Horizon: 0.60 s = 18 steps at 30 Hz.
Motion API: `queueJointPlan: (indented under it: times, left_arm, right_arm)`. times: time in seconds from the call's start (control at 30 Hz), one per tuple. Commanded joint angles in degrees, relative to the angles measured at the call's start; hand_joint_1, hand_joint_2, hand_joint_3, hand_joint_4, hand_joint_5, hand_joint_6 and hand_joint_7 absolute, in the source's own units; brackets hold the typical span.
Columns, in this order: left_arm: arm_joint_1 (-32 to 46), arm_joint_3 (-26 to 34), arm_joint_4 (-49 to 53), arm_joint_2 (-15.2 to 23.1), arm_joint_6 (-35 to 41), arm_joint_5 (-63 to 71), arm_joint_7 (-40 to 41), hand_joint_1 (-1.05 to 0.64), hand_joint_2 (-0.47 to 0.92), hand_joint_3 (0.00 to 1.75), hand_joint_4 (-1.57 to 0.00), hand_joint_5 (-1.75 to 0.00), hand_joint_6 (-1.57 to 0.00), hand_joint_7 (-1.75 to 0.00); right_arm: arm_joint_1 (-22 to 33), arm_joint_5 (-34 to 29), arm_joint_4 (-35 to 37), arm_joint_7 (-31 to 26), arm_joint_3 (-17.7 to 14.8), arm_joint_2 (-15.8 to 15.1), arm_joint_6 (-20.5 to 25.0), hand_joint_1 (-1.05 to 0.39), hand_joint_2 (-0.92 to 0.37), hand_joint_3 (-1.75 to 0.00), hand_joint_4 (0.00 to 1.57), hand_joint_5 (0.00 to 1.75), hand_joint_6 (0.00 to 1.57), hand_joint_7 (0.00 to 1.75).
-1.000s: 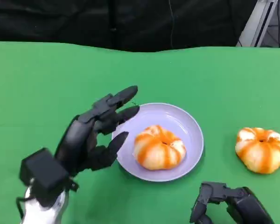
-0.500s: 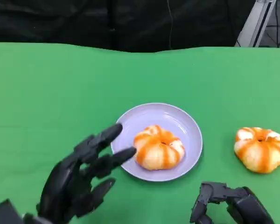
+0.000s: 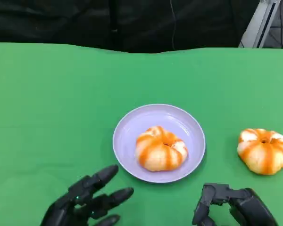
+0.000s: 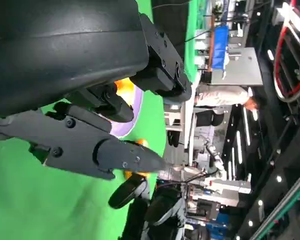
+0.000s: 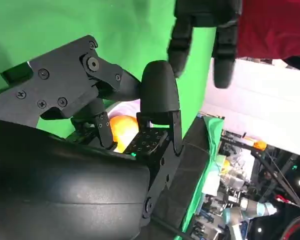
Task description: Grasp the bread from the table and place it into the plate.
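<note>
We can't make out any readable text, label, brand, number or sign anywhere in these shots, honestly.
</note>
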Motion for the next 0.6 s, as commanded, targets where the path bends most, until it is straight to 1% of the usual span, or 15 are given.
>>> queueJointPlan:
  times: [0.03,0.1,0.2,0.3,0.33,0.37,0.4,0.43,0.47,0.5,0.53,0.57,0.6]
  left_arm:
    - [-1.5,1.3,3.4,-0.1,-5.2,4.7,3.0,0.00,0.92,0.15,-0.86,-0.04,-0.63,-0.03]
    - [-2.2,1.6,4.7,-0.2,-6.9,6.9,4.8,-0.01,0.92,0.16,-0.88,-0.04,-0.64,-0.03]
    - [-3.3,1.9,5.9,0.0,-8.3,10.9,8.5,-0.02,0.92,0.22,-0.94,-0.05,-0.72,-0.05]
    - [-4.5,1.9,7.4,0.4,-9.9,13.8,11.2,0.00,0.92,0.27,-1.03,-0.08,-0.82,-0.07]
    - [-4.9,1.9,7.8,0.5,-10.3,14.5,12.0,0.00,0.92,0.29,-1.10,-0.11,-0.92,-0.10]
    - [-5.6,1.9,8.5,0.7,-10.6,14.9,12.4,0.00,0.92,0.31,-1.13,-0.18,-1.01,-0.10]
    - [-6.2,1.8,9.2,0.9,-11.0,15.3,12.7,0.00,0.92,0.35,-1.08,-0.41,-1.11,-0.10]
    - [-6.9,1.8,10.0,1.4,-11.8,16.2,13.3,-0.02,0.91,0.39,-0.99,-0.69,-1.18,-0.10]
    - [-7.6,1.7,10.8,1.7,-12.5,16.8,13.6,-0.04,0.87,0.47,-0.91,-0.99,-1.25,-0.19]
    - [-8.2,1.7,11.5,1.9,-13.0,16.9,13.8,-0.04,0.82,0.58,-0.89,-1.12,-1.21,-0.37]
    - [-8.8,1.7,12.2,2.2,-13.5,17.3,14.1,-0.04,0.76,0.71,-0.88,-1.22,-1.12,-0.64]
    - [-9.2,1.6,12.7,2.5,-13.9,17.7,14.5,-0.05,0.67,0.88,-0.88,-1.32,-1.01,-0.92]
    - [-9.6,1.6,13.0,2.8,-14.1,18.4,15.2,-0.05,0.62,0.97,-0.88,-1.36,-0.97,-1.05]
  right_arm:
    - [0.4,0.9,-0.1,0.3,-0.4,-1.0,0.2,-0.25,-0.63,-0.91,0.79,1.58,0.78,1.33]
    - [0.3,1.0,0.2,0.4,-0.4,-1.0,0.1,-0.25,-0.63,-0.91,0.79,1.58,0.78,1.33]
    - [0.2,1.0,0.5,0.4,-0.5,-0.9,-0.2,-0.26,-0.63,-0.91,0.80,1.57,0.78,1.33]
    - [0.4,0.9,0.0,0.4,-0.5,-0.9,0.0,-0.25,-0.63,-0.91,0.80,1.57,0.78,1.33]
    - [0.5,0.9,0.0,0.4,-0.5,-0.9,0.0,-0.24,-0.63,-0.91,0.80,1.57,0.78,1.33]
    - [0.5,0.8,0.0,0.3,-0.5,-0.9,0.0,-0.25,-0.63,-0.91,0.80,1.57,0.78,1.33]
    - [0.5,0.9,0.0,0.3,-0.5,-0.9,0.0,-0.25,-0.63,-0.91,0.80,1.57,0.79,1.33]
    - [0.5,0.9,0.0,0.4,-0.5,-0.9,0.1,-0.26,-0.63,-0.91,0.80,1.57,0.79,1.33]
    - [0.5,1.0,-0.1,0.5,-0.5,-0.9,0.3,-0.26,-0.63,-0.90,0.80,1.57,0.79,1.33]
    - [0.6,1.2,-0.2,0.6,-0.5,-0.9,0.4,-0.26,-0.63,-0.90,0.80,1.56,0.79,1.33]
    - [0.6,1.3,-0.1,0.6,-0.5,-0.9,0.4,-0.25,-0.63,-0.90,0.80,1.56,0.79,1.33]
    - [0.6,1.2,-0.1,0.6,-0.5,-0.9,0.4,-0.25,-0.63,-0.90,0.80,1.56,0.79,1.33]
    - [0.6,1.3,-0.1,0.6,-0.5,-0.9,0.4,-0.25,-0.63,-0.90,0.80,1.56,0.79,1.32]
